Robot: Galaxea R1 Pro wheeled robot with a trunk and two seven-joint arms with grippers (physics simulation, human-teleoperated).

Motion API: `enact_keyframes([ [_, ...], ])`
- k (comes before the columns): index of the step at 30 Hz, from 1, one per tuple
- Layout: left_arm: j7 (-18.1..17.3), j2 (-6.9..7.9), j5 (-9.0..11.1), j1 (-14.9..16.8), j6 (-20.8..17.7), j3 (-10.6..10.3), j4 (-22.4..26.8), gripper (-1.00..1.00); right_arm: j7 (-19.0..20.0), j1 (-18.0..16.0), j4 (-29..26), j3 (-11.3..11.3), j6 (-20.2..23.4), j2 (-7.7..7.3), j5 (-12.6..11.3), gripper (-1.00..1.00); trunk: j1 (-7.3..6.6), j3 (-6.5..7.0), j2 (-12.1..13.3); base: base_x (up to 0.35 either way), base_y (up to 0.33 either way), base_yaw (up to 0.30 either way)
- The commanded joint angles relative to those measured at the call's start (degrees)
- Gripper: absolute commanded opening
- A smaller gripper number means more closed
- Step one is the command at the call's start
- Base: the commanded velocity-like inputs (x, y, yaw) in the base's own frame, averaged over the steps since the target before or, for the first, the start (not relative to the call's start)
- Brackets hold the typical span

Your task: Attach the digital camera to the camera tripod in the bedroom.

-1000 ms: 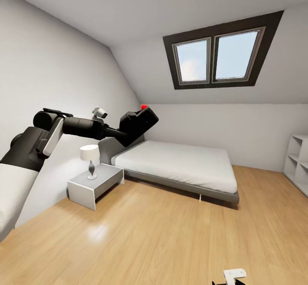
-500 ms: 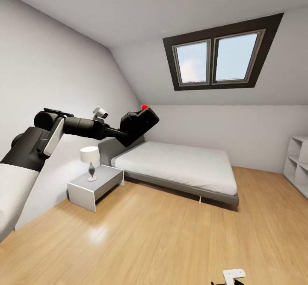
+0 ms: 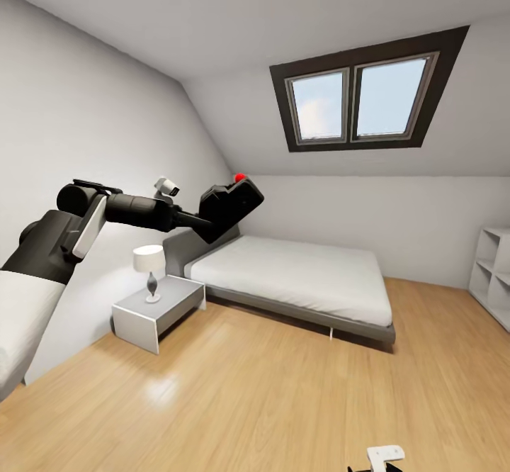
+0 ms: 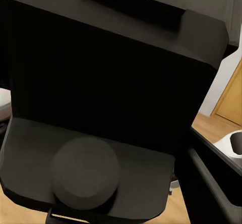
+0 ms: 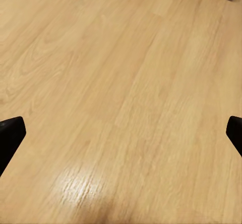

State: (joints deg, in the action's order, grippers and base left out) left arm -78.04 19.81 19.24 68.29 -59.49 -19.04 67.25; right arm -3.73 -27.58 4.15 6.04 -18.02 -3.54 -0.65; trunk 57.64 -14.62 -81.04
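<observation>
From my remote station I look across the bedroom [image 3: 297, 25]: pale sloped walls, a dark-framed skylight [image 3: 363, 93], a light wood plank floor [image 3: 269, 394]. A grey bed [image 3: 297, 273] stands against the far wall, white shelving [image 3: 492, 266] at the right edge, a white nightstand [image 3: 157, 307] with a small lamp [image 3: 149, 270] beside the bed. My left arm [image 3: 92, 220] reaches out at head height, and its left gripper [image 3: 205, 222] pinches the digital camera [image 3: 230, 206] in its fingers, red button [image 3: 239, 176] up, above the bed's headboard. In the left wrist view the camera's black body crowds the lens. My right gripper [image 5: 121, 133] hangs over bare floor, fingers [image 5: 10, 135] spread wide.
</observation>
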Motion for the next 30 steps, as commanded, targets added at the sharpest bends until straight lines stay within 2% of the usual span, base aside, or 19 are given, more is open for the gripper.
enact_keyframes([
  [1, -0.14, 0.05, 0.2, 0.08, -0.51, -0.12, -0.01, -1.0, -0.23, -0.12, 0.24, 0.47, -0.35, 0.02, -0.06, 1.0, -0.22, 0.11, 0.37, 0.0, 0.0, 0.0],
  [30, -0.1, 0.05, 0.19, 0.06, -0.51, -0.12, -0.01, -1.0, -0.47, -0.11, 0.24, 0.47, -0.04, 0.51, -0.06, 1.0, -6.59, 5.31, 12.0, 0.0, 0.0, 0.0],
])
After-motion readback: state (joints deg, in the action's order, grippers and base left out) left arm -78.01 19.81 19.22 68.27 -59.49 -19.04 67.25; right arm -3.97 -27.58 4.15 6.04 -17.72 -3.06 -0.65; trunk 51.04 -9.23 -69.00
